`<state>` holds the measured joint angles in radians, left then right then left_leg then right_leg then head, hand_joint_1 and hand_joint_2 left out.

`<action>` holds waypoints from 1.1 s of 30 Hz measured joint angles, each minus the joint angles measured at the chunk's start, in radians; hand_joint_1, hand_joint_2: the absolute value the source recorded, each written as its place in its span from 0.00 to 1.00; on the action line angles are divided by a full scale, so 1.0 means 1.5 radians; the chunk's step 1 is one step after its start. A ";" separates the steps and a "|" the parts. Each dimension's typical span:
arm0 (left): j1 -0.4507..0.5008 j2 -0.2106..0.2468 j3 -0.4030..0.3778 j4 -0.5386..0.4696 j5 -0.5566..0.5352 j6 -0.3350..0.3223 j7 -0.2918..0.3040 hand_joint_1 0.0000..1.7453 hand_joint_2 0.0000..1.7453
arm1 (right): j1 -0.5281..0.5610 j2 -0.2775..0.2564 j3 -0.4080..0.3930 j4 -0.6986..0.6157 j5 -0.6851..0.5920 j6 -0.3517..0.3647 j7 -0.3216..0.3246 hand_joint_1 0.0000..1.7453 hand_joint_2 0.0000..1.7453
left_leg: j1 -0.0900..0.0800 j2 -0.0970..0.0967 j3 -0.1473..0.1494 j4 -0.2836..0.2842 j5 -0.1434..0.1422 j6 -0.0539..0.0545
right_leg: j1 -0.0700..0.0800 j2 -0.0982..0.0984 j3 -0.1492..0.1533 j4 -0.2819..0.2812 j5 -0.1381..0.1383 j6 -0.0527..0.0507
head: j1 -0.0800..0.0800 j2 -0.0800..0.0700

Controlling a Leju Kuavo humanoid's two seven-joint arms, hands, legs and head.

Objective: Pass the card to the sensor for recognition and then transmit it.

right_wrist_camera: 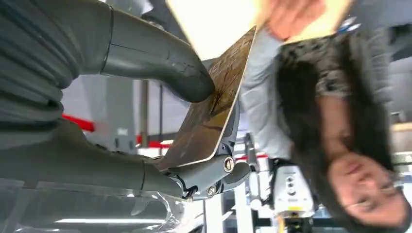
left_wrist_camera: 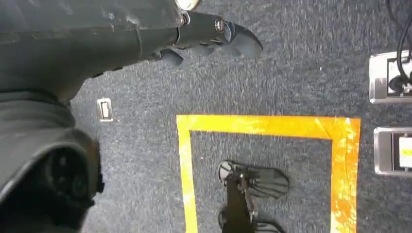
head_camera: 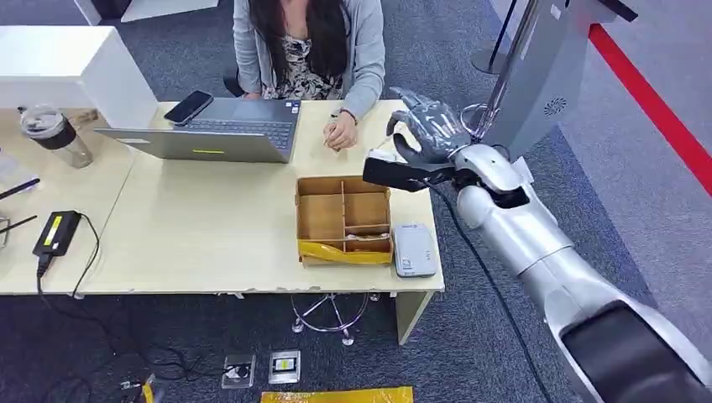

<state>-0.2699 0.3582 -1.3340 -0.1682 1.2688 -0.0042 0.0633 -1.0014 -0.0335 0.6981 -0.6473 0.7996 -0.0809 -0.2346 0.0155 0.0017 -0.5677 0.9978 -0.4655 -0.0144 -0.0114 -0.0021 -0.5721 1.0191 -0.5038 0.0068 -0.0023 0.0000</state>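
The desk (head_camera: 210, 235) takes up most of the head view, with a person (head_camera: 309, 50) sitting at 12 o'clock behind a laptop (head_camera: 214, 130). A cardboard box (head_camera: 343, 218) with dividers sits near the desk's right end, and a small grey card reader (head_camera: 414, 249) lies just beside it at 3 o'clock. Right hand (head_camera: 428, 138) hovers above the desk edge, thumb and fingers pinching a dark card (right_wrist_camera: 209, 111). Left hand (left_wrist_camera: 204, 36) hangs over the carpet, fingers open, holding nothing.

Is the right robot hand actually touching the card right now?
Touching. The right wrist view shows the thumb pressed on one face of the card and the fingers against the other, so the right robot hand pinches it.
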 joint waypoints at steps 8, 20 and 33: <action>-0.004 -0.004 -0.006 0.000 -0.001 -0.004 0.004 0.00 0.00 | -0.006 0.084 0.003 0.072 0.010 -0.006 0.007 1.00 1.00 | 0.000 0.000 0.000 0.000 0.000 0.000 | 0.000 0.000 0.000 0.000 0.000 0.000 | 0.000 0.000; -0.008 -0.007 -0.013 0.000 -0.005 -0.002 0.005 0.00 0.00 | -0.012 0.112 0.003 0.110 0.021 -0.005 0.007 1.00 1.00 | 0.000 0.000 0.000 0.000 0.000 0.000 | 0.000 0.000 0.000 0.000 0.000 0.000 | 0.001 0.000; 0.004 -0.007 -0.014 0.000 0.011 0.002 0.004 0.00 0.00 | -0.015 0.141 0.009 0.128 0.040 0.003 -0.020 0.00 0.00 | 0.000 0.000 0.000 0.000 0.000 0.000 | 0.000 0.000 0.000 0.000 0.000 0.000 | 0.001 0.000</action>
<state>-0.2644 0.3483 -1.3558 -0.1682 1.2848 -0.0019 0.0690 -1.0238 0.1785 0.7111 -0.4551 0.8591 -0.0763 -0.2641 0.0153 0.0018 -0.5679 0.9979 -0.4655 -0.0145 -0.0117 -0.0020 -0.5721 1.0190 -0.5040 0.0065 -0.0015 0.0000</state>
